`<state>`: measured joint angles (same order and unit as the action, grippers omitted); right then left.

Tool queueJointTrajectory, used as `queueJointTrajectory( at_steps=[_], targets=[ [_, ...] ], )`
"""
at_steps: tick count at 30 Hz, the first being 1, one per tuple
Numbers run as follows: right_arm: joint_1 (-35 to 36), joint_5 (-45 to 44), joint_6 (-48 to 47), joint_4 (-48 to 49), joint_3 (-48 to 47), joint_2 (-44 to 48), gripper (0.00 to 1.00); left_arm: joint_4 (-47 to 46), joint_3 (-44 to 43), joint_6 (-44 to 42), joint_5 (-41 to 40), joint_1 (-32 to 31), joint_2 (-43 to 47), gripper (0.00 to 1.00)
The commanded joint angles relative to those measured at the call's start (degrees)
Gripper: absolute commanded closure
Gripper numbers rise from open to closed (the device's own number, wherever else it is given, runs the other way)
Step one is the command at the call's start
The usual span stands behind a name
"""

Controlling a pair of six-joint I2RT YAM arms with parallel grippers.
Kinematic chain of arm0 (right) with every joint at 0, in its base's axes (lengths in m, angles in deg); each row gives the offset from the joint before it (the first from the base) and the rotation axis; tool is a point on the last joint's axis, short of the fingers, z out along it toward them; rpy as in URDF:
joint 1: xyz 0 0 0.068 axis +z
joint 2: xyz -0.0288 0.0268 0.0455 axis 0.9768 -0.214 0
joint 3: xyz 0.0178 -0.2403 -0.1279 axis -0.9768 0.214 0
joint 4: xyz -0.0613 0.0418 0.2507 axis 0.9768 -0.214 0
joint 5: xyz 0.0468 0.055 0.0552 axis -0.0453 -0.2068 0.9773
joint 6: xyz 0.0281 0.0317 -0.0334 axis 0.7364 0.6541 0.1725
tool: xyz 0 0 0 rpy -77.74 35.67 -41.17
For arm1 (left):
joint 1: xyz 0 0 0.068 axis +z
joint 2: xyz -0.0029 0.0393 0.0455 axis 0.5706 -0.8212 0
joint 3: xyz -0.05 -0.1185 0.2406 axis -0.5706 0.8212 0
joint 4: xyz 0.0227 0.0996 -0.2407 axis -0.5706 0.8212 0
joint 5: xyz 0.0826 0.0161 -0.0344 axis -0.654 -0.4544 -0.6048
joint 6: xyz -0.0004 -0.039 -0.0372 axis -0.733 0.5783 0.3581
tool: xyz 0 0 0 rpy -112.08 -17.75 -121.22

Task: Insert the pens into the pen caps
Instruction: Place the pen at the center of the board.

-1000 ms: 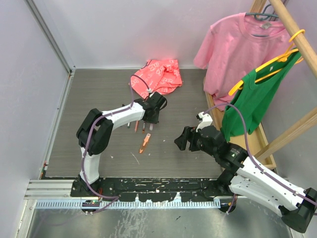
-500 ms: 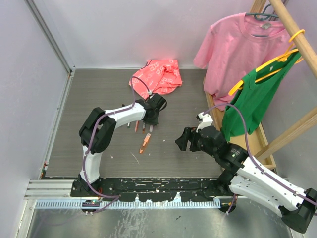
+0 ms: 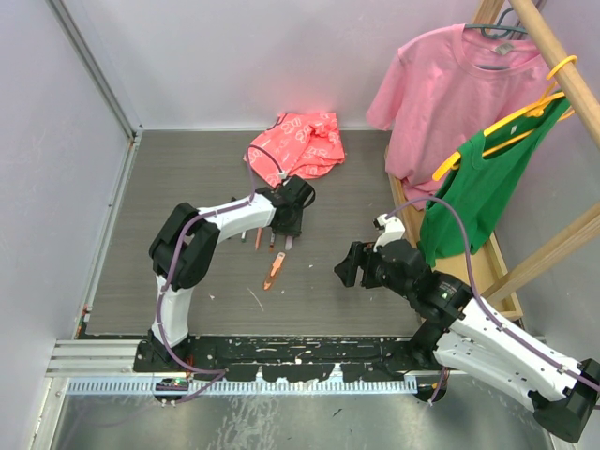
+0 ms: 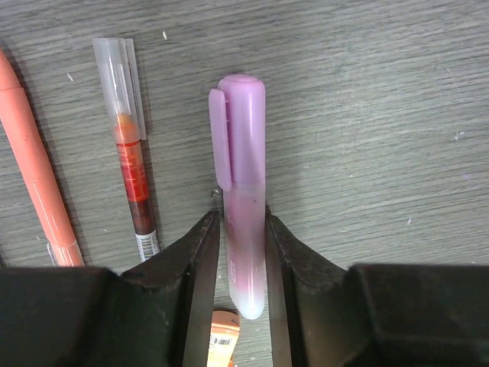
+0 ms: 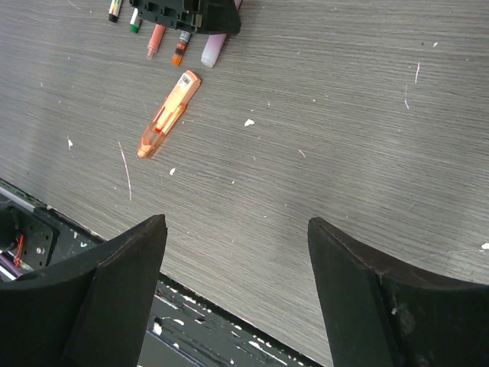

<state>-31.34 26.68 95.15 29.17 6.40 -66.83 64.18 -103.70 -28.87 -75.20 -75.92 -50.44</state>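
My left gripper is low over the table, its jaws closed against both sides of the pink highlighter, which lies flat and wears a lilac cap. To its left lie a dark red pen with a clear cap and a salmon-orange pen. A short orange pen lies alone nearer the arms; it also shows in the right wrist view. My right gripper is open and empty, hovering to the right of the pens. Two white markers show only their tips.
A red patterned cloth lies at the back of the table. A wooden rack with a pink shirt and a green shirt stands on the right. Small white scraps dot the grey table.
My right gripper has shifted slightly to the right. The left arm's elbow moved a little; its gripper stays on the highlighter.
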Motion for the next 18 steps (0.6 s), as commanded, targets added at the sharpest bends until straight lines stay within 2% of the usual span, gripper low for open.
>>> queueJointTrajectory(
  at_steps=[1, 18],
  targets=[
    [-0.1, -1.0, -0.5, 0.9, -3.2, 0.8, 0.20, -1.5, -1.2, 0.1, 0.5, 0.3, 0.5, 0.68],
    [-0.1, -2.3, -0.8, 0.4, -3.5, -0.1, 0.20, -0.1, 0.8, -0.2, 0.9, 0.3, 12.5, 0.59]
  ],
)
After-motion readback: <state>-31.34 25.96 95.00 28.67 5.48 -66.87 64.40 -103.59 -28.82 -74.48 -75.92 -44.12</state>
